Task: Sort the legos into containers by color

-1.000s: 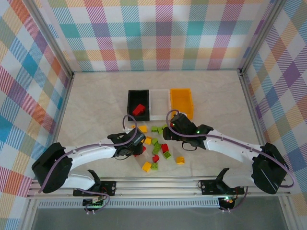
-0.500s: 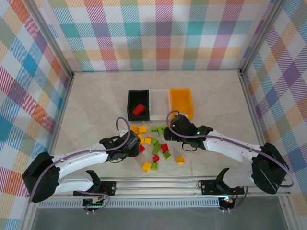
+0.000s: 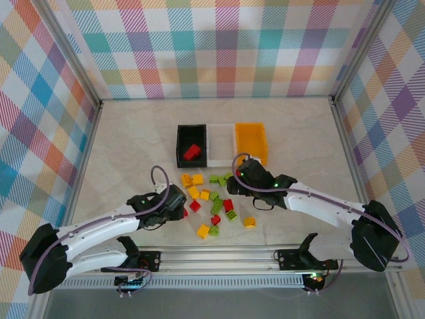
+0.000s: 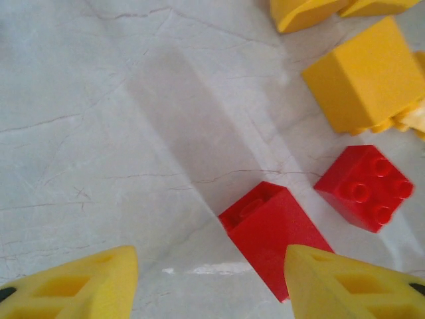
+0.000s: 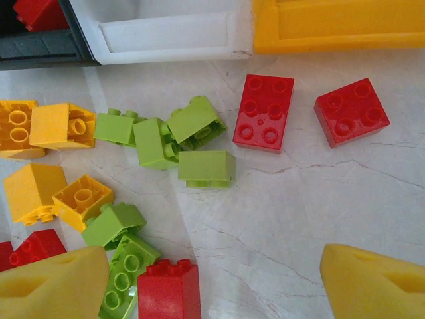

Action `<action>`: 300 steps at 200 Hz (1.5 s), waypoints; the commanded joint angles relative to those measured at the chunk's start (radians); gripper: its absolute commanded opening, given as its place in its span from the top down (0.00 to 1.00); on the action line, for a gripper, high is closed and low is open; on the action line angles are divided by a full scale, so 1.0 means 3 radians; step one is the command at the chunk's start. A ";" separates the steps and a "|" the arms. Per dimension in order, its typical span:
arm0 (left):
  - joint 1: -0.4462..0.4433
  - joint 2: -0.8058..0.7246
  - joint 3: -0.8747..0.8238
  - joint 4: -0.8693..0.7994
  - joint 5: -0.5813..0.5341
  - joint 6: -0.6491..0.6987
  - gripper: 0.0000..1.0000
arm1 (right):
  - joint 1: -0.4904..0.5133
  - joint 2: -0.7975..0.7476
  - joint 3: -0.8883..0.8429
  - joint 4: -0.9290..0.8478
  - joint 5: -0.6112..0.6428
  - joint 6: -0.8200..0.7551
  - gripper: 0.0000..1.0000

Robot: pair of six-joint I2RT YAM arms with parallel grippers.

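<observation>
At the far left of the top view a plaid wall [image 3: 40, 113] in pastel checks stands behind a metal corner post [image 3: 70, 56]. The same cloth runs across the back and down the right side. The table [image 3: 133, 133] is pale and marble-veined.

Lower left of centre, the left gripper [image 3: 180, 207] sits at the edge of the legos [image 3: 214, 203]. Its yellow fingers [image 4: 80, 282] are spread with bare tabletop between them, and a red brick [image 4: 272, 229] lies just beside the finger at the wrist view's lower right.

Above centre the containers stand in a row: the black bin [image 3: 180, 143] with red pieces inside, the white bin [image 3: 220, 127], then the orange bin [image 3: 251, 126]. The legos lie loose on the table below them in red, yellow and green.

At the pile's upper right, near the orange bin's lower left corner, the right gripper [image 3: 232, 181] has its fingers wide apart, gripping nothing.
</observation>
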 commanded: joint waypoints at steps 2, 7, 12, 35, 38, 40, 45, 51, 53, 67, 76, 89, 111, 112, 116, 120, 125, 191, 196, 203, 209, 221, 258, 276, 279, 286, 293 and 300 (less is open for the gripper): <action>0.0025 0.0037 0.0086 0.0020 0.0104 0.0069 0.33 | 0.0006 -0.0076 -0.0023 0.0017 0.0068 0.0035 0.16; 0.0024 0.0093 0.0097 0.0085 0.0126 0.0078 0.29 | 0.0003 -0.0076 -0.0013 0.0016 0.0070 0.0027 0.16; 0.0021 0.0156 0.0105 0.0150 0.0140 0.0079 0.27 | 0.0006 -0.0076 -0.0010 0.0007 0.0073 0.0026 0.17; 0.0024 0.0550 0.0151 0.0399 0.0182 0.0095 0.25 | 0.0004 -0.0098 0.0009 -0.0029 0.0088 0.0026 0.16; 0.0025 0.0590 0.0152 0.0421 0.0174 0.0093 0.25 | 0.0004 -0.0102 0.0007 -0.0037 0.0093 0.0032 0.16; 0.0022 0.0629 0.0156 0.0434 0.0171 0.0094 0.25 | 0.0003 -0.0108 0.0005 -0.0039 0.0096 0.0028 0.16; 0.0027 0.0712 0.0164 0.0459 0.0155 0.0097 0.26 | 0.0003 -0.0119 0.0004 -0.0056 0.0100 0.0035 0.16; 0.0032 0.0795 0.0164 0.0490 0.0142 0.0089 0.26 | 0.0006 -0.0136 0.0004 -0.0074 0.0105 0.0036 0.16; 0.0030 0.0820 0.0164 0.0500 0.0136 0.0088 0.27 | 0.0007 -0.0147 -0.0002 -0.0072 0.0108 0.0036 0.16; 0.0034 0.0916 0.0150 0.0558 0.0135 0.0079 0.32 | 0.0001 -0.0201 -0.0034 -0.0081 0.0133 0.0046 0.16; 0.0030 0.0925 0.0119 0.0583 0.0136 0.0063 0.34 | 0.0002 -0.0241 -0.0058 -0.0079 0.0142 0.0051 0.16; 0.0033 0.0908 0.0079 0.0593 0.0122 0.0039 0.36 | 0.0002 -0.0275 -0.0087 -0.0071 0.0146 0.0051 0.16; 0.0037 0.0893 0.0042 0.0567 0.0096 0.0019 0.39 | 0.0001 -0.0273 -0.0102 -0.0066 0.0153 0.0048 0.16; 0.0038 0.0891 0.0041 0.0567 0.0098 0.0020 0.39 | 0.0001 -0.0271 -0.0102 -0.0066 0.0152 0.0050 0.16; 0.0038 0.0889 0.0040 0.0564 0.0093 0.0021 0.42 | 0.0001 -0.0271 -0.0103 -0.0058 0.0152 0.0051 0.16; 0.0036 0.0889 0.0040 0.0567 0.0088 0.0020 0.43 | 0.0001 -0.0270 -0.0101 -0.0056 0.0153 0.0051 0.16; 0.0037 0.0892 0.0044 0.0563 0.0081 0.0019 0.46 | 0.0001 -0.0270 -0.0107 -0.0053 0.0149 0.0050 0.16; 0.0191 0.0672 0.0742 0.0048 -0.0060 0.0239 0.73 | 0.0001 -0.0337 -0.0184 -0.0062 0.0201 0.0101 0.15; 0.0257 0.0693 0.0868 0.0024 -0.0056 0.0296 0.73 | 0.0001 -0.0343 -0.0181 -0.0056 0.0204 0.0098 0.15; 0.0380 0.0749 0.1047 0.0015 -0.0018 0.0371 0.74 | 0.0001 -0.0334 -0.0187 -0.0051 0.0209 0.0097 0.15; 0.0479 0.0824 0.1189 0.0027 0.0011 0.0440 0.74 | 0.0001 -0.0331 -0.0186 -0.0056 0.0212 0.0106 0.15; 0.0641 0.1055 0.1503 0.0042 -0.0019 0.0569 0.74 | -0.0001 -0.0316 -0.0193 -0.0054 0.0208 0.0112 0.15; 0.0960 0.2051 0.2393 0.0128 -0.0044 0.0829 0.75 | -0.0004 -0.0306 -0.0252 -0.0078 0.0202 0.0148 0.15; 0.1018 0.2425 0.2705 0.0111 -0.0083 0.0859 0.75 | -0.0004 -0.0303 -0.0290 -0.0082 0.0166 0.0164 0.15; 0.1028 0.2476 0.2752 0.0109 -0.0090 0.0861 0.75 | -0.0004 -0.0303 -0.0290 -0.0083 0.0154 0.0164 0.15; 0.1052 0.2596 0.2853 0.0082 -0.0111 0.0865 0.74 | -0.0004 -0.0296 -0.0299 -0.0080 0.0124 0.0165 0.15; 0.1078 0.2702 0.2952 0.0051 -0.0123 0.0865 0.73 | -0.0004 -0.0289 -0.0305 -0.0078 0.0093 0.0160 0.15; 0.1105 0.2791 0.3033 0.0027 -0.0121 0.0866 0.72 | -0.0004 -0.0279 -0.0308 -0.0077 0.0063 0.0148 0.15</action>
